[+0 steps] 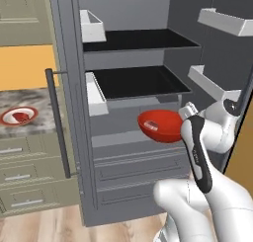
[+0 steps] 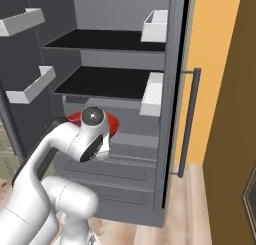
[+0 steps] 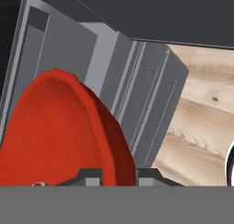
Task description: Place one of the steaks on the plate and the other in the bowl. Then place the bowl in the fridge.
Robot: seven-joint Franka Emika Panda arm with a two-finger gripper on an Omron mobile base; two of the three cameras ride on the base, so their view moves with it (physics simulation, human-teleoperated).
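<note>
The fridge (image 1: 129,163) stands open, with dark shelves (image 1: 141,82) and white door bins inside. My gripper (image 3: 119,176) is shut on the rim of the red bowl (image 1: 160,125), holding it in the air in front of the fridge, just below the lower shelf. The bowl (image 3: 59,131) tilts, and a pale steak (image 1: 153,125) shows faintly inside it. In the right base view the bowl (image 2: 113,124) is mostly hidden behind my wrist. The red-rimmed plate (image 1: 19,116) sits on the marble counter at the left with the bright red steak (image 1: 21,117) on it.
The left fridge door, with its long dark bar handle (image 1: 58,123), stands open beside beige drawers (image 1: 20,172). The right door carries white bins (image 1: 222,20). Fridge drawers (image 2: 117,181) sit below the bowl, above a wooden floor (image 3: 201,113).
</note>
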